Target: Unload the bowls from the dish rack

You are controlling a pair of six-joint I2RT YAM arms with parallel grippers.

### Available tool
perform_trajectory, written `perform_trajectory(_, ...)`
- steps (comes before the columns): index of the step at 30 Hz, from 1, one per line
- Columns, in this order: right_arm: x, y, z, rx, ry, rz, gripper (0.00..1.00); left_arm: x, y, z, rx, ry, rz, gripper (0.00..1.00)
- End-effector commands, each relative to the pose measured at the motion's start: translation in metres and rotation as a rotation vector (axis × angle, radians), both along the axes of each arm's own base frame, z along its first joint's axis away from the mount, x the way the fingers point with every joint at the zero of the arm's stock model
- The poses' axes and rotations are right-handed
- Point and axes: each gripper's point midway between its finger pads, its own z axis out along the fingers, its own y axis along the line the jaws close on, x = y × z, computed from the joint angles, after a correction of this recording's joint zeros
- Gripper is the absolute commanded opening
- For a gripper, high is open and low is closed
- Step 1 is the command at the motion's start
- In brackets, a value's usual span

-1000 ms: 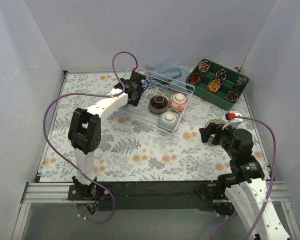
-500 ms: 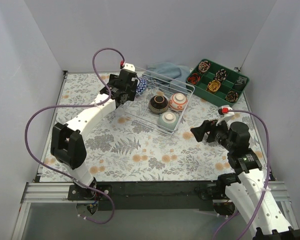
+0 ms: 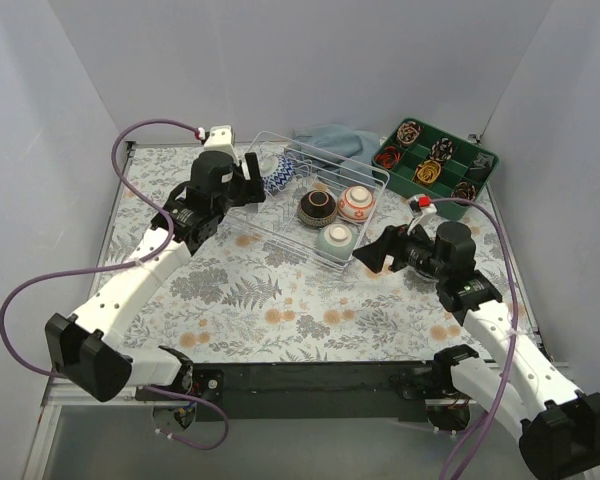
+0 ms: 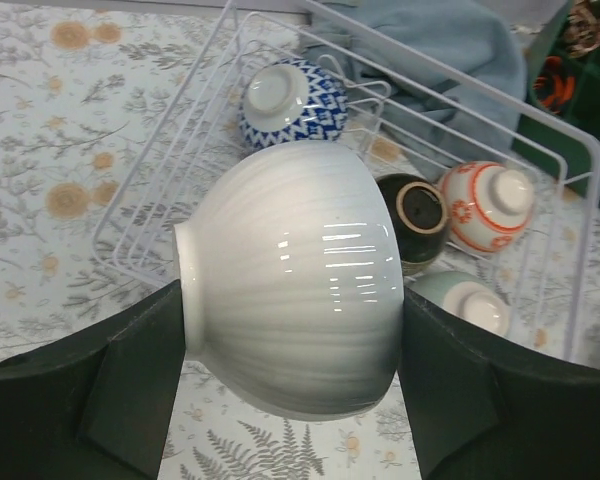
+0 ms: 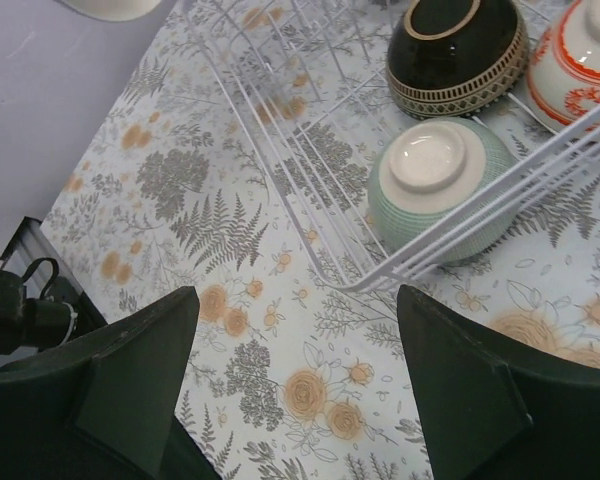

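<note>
From above, the rectangular white wire dish rack [image 3: 275,218] sits far of centre on the flower-printed tablecloth [image 3: 270,300]. A crumpled blue-grey cloth [image 3: 330,140] lies behind it and a green plastic compartment tray [image 3: 416,192] to its right. The left gripper [image 3: 250,186] is at the rack's left end, the right gripper [image 3: 372,252] just off its near right corner.

The left wrist view shows the left gripper clamped on a glossy white ribbed ceramic bowl [image 4: 290,275], tipped with its foot to the left, above the rack's edge. Inside the rack, foot rings showing, are a blue-and-white patterned bowl [image 4: 285,100], a black gold-banded bowl [image 4: 420,215], a white bowl painted orange-red [image 4: 485,205] and a pale green bowl [image 4: 465,300].

In the right wrist view, the right gripper's dark matte fingers [image 5: 130,370] are spread wide over bare cloth. The finely ridged pale green bowl sits behind the rack's wires.
</note>
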Motion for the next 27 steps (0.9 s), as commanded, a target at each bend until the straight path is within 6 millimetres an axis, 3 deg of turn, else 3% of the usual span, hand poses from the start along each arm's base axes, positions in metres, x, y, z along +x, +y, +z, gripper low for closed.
perform_trajectory(1, 0.004, 0.03, 0.052, 0.107, -0.117, 0.083, 0.88, -0.021, -0.028, 0.038, -0.26, -0.08, -0.118, 0.08)
perform_trajectory(11, 0.015, 0.069, 0.052, 0.171, -0.059, 0.14, 0.87, -0.078, -0.078, 0.035, -0.531, -0.017, -0.441, 0.08)
perform_trajectory(16, 0.016, 0.087, 0.058, 0.212, -0.038, 0.19, 0.87, -0.096, -0.089, 0.02, -0.61, 0.042, -0.514, 0.08)
perform_trajectory(18, 0.019, 0.094, 0.057, 0.22, -0.026, 0.204, 0.87, -0.104, -0.094, 0.025, -0.646, 0.035, -0.56, 0.08)
perform_trajectory(27, 0.028, 0.119, 0.039, 0.239, 0.039, 0.242, 0.81, -0.124, -0.101, 0.021, -0.74, 0.035, -0.648, 0.08)
